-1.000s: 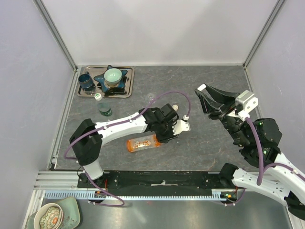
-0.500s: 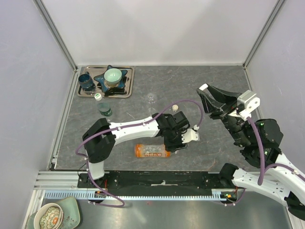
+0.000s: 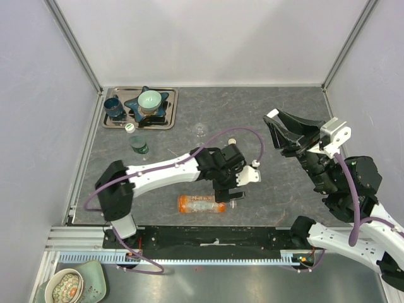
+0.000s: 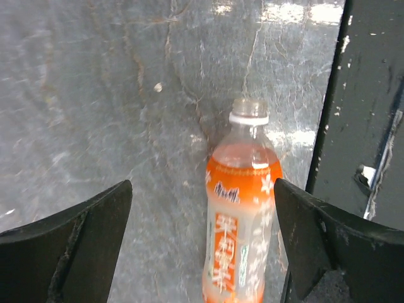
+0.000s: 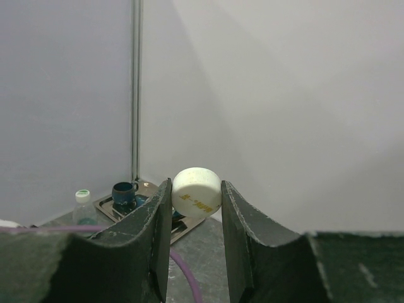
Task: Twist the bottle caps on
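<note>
A dark grey, stone-patterned table fills the scene, closed in by pale walls on the left, far and right sides, with aluminium posts rising at the far corners. In the far left corner of the table lies a rectangular metal tray. On its left part stands a dark blue cup, upright. Just right of the cup sits a teal star-shaped dish, and a pale green bowl rests on it. Off the table, at the near left, a patterned bowl lies on a pale green plate.
</note>
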`<state>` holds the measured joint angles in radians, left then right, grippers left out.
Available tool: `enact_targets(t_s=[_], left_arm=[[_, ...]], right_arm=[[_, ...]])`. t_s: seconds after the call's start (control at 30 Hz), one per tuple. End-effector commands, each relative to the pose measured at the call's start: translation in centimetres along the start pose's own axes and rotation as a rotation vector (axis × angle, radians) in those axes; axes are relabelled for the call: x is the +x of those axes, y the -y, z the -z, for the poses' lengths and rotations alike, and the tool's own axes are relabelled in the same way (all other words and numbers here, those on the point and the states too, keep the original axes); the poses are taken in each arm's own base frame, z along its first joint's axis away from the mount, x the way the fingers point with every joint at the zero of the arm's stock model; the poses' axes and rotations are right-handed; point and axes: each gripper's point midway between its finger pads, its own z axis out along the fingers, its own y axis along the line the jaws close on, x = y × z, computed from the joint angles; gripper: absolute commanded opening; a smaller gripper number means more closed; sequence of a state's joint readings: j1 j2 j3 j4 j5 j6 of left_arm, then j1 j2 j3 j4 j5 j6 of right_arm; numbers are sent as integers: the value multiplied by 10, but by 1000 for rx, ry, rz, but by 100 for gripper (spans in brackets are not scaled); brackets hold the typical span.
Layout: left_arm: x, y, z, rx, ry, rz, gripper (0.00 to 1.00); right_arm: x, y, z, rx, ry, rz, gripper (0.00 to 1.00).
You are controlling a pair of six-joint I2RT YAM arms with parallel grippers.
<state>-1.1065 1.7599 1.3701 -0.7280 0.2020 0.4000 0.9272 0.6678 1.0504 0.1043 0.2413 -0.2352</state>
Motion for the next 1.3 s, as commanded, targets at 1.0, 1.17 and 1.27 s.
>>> enact_targets(t_s=[1.0, 1.17, 1.27], left_arm=[[139, 22, -15, -101, -166, -49, 99], [156, 19, -15, -132, -179, -82, 99], [150, 16, -14, -150, -149, -76, 95]], right_arm=[[4, -27, -26, -105, -55, -53, 37], [8, -29, -30, -110, -85, -50, 37], [19, -34, -30, -124, -124, -55, 37]])
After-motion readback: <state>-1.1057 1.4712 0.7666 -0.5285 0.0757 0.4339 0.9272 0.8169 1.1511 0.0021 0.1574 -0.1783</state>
